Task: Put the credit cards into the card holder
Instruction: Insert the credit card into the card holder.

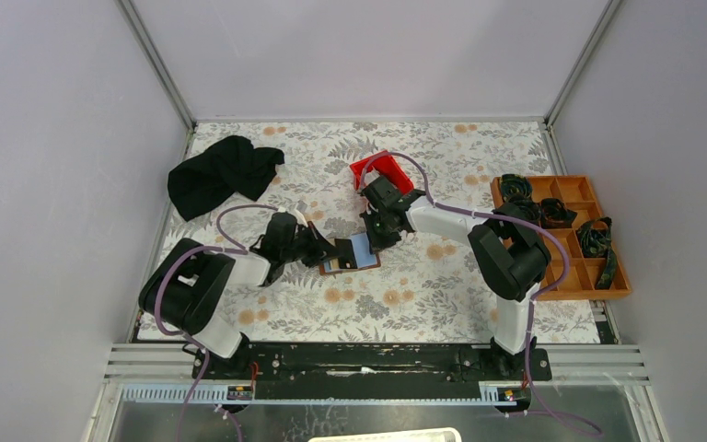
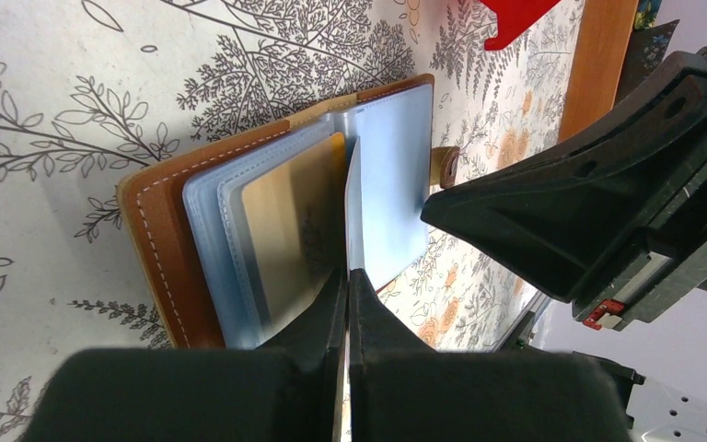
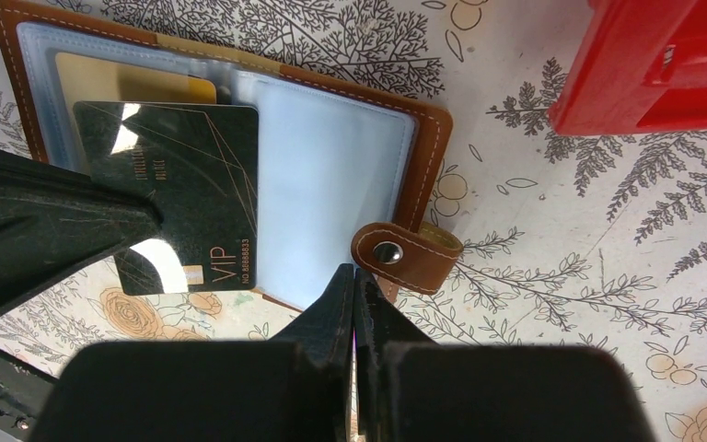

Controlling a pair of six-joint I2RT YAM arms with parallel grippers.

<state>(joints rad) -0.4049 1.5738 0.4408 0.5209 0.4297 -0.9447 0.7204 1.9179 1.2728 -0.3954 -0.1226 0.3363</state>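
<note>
Floral-covered table [image 1: 442, 295] pictured from above, orange tray [image 1: 589, 296] at right edge, red bin [image 1: 382, 170] at centre rear. Open brown wallet [image 3: 331, 184] laid flat on cloth between both grippers. Clamped in fully closed left gripper [image 2: 347, 274], dark card [image 3: 179, 198] held over wallet half already housing gold card [image 3: 138, 87]. Fingers of right gripper [image 3: 354, 274] pressed together, nothing held, tips just beside snap tab [image 3: 405, 253].

Bright even light, soft shadows; wrist cams blurry in fg.
</note>
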